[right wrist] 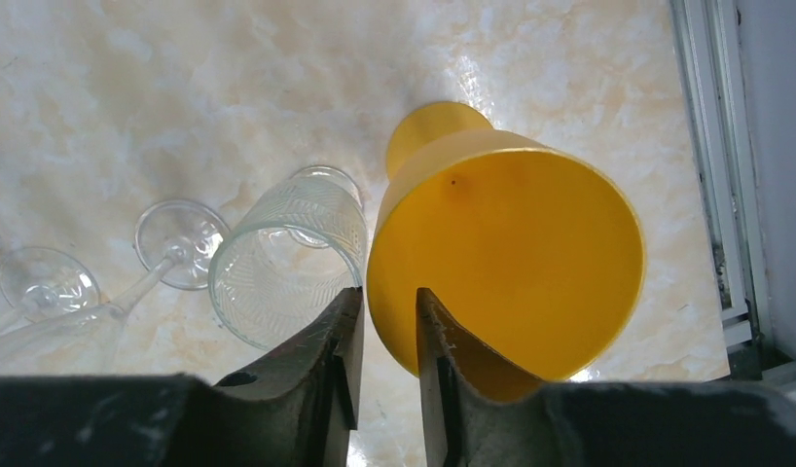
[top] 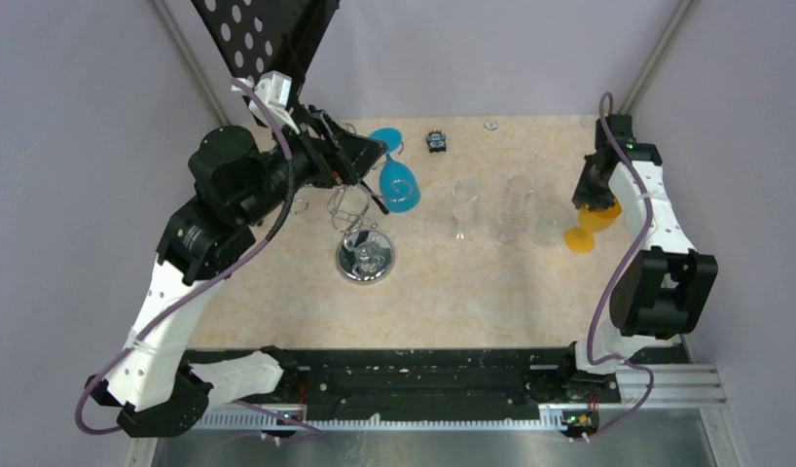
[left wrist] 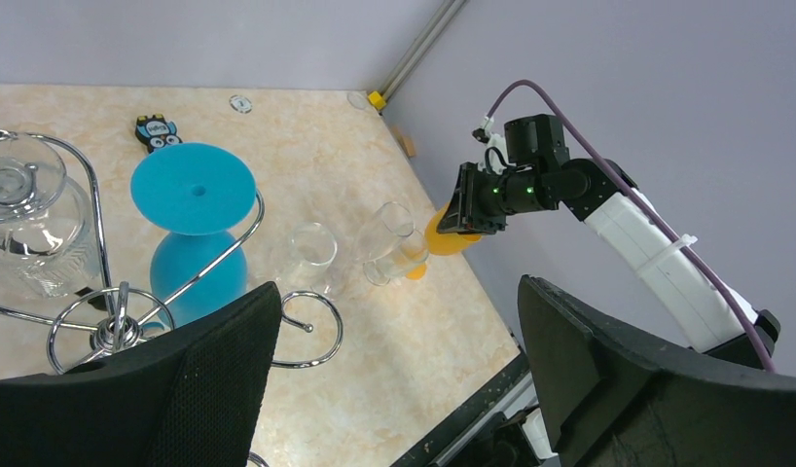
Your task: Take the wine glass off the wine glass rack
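Note:
The silver wire wine glass rack stands left of centre on its chrome base. A blue wine glass hangs on it upside down, its foot resting on a curled arm. In the left wrist view the blue glass is left of my fingers, and a clear glass hangs further left. My left gripper is open wide and empty beside the blue glass. My right gripper is at the far right, its fingers closed narrowly over the rim of an orange wine glass, one finger inside the bowl.
Three clear glasses stand in a row between the rack and the orange glass. A black perforated plate hangs over the back left. A small black object lies near the back edge. Purple walls close in the sides.

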Controlling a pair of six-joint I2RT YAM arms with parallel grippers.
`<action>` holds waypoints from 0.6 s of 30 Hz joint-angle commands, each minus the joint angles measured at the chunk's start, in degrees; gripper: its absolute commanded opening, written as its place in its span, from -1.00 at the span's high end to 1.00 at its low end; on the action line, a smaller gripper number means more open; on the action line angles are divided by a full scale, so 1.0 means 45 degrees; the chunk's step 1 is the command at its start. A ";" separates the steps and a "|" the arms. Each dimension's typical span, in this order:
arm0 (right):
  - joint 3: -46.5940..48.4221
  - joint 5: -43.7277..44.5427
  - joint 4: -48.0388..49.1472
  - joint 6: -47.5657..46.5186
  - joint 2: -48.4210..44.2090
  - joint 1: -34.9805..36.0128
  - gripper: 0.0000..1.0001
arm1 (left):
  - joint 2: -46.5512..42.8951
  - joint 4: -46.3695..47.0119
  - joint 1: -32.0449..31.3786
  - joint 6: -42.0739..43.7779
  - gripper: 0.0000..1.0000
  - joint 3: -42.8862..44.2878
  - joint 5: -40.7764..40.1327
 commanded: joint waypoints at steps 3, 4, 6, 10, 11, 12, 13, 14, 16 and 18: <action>0.1022 0.0298 -0.0030 -0.0045 -0.0340 -0.0078 0.37 | 0.0127 0.0145 0.0060 0.0237 -0.88 0.0582 -0.0308; 0.1109 0.0322 -0.0030 -0.0028 -0.0452 -0.0085 0.35 | 0.0191 0.0106 0.0069 0.0249 -0.88 0.0635 -0.0331; 0.1296 0.0360 -0.0044 0.0028 -0.0695 -0.0077 0.32 | 0.0335 0.0045 0.0085 0.0259 -0.88 0.0766 -0.0403; 0.1628 0.0245 0.0035 0.0169 -0.1368 -0.0078 0.26 | 0.0744 -0.0122 0.0118 0.0236 -0.87 0.1056 -0.0795; 0.1673 0.0125 0.0103 0.0218 -0.1545 -0.0077 0.25 | 0.0920 -0.0215 0.0143 0.0196 -0.86 0.1168 -0.0887; 0.1686 -0.0046 0.0226 0.0293 -0.1765 -0.0082 0.25 | 0.1126 -0.0332 0.0168 0.0134 -0.83 0.1316 -0.1211; 0.1673 -0.0248 0.0305 0.0375 -0.1987 -0.0078 0.25 | 0.1332 -0.0446 0.0207 0.0114 -0.75 0.1449 -0.1362; 0.1645 -0.0545 0.0420 0.0464 -0.2186 -0.0077 0.25 | 0.1680 -0.0593 0.0269 0.0063 -0.69 0.1634 -0.1429; 0.1437 -0.1158 0.0677 0.0684 -0.2674 -0.0077 0.25 | 0.2216 -0.0989 0.0362 -0.0094 -0.55 0.2054 -0.1520; 0.1136 -0.1731 0.0950 0.0888 -0.3098 -0.0077 0.25 | 0.2682 -0.1139 0.0415 -0.0193 -0.34 0.2325 -0.1433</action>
